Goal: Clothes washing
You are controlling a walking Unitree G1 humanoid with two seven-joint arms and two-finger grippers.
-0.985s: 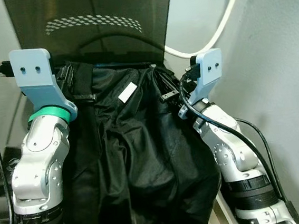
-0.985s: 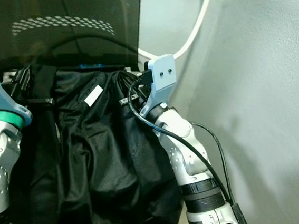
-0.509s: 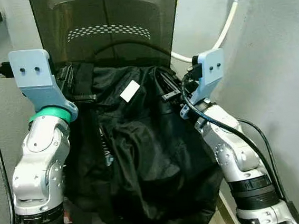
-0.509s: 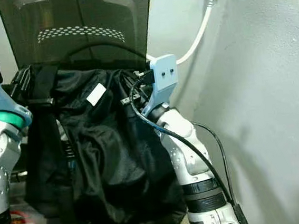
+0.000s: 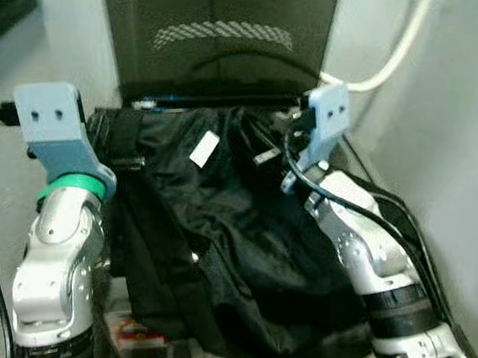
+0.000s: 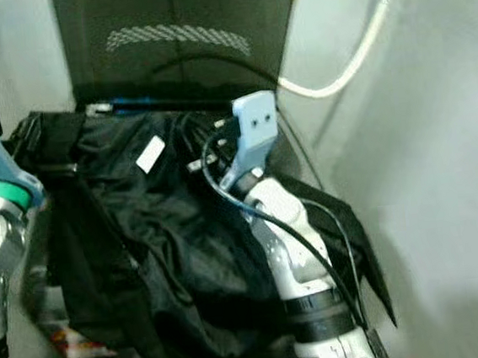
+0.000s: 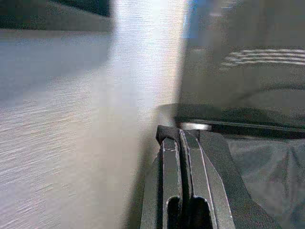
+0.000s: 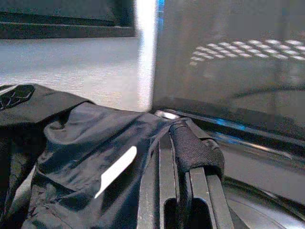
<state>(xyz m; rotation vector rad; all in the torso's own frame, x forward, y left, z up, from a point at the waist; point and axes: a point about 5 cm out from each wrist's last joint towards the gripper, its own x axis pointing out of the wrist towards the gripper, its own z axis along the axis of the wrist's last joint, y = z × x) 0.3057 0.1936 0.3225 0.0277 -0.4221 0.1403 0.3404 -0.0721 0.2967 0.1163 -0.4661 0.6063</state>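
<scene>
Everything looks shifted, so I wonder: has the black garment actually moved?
Yes. Held by the left gripper and right gripper, the black garment has shifted toward the robot's left against the dark lid behind.

Both head views look down, close, onto the black garment (image 5: 227, 231) at frame centre. Each wrist view looks along its fingers toward the same dark tinted lid (image 8: 228, 62).

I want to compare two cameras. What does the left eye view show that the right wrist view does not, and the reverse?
Left eye alone: both silver arms, the white hose on the wall, the garment hanging down between the arms. Right wrist alone: the right pincer close up, shut on a black strap of the garment. Both: the black garment, its white label, the dark lid behind.
</scene>
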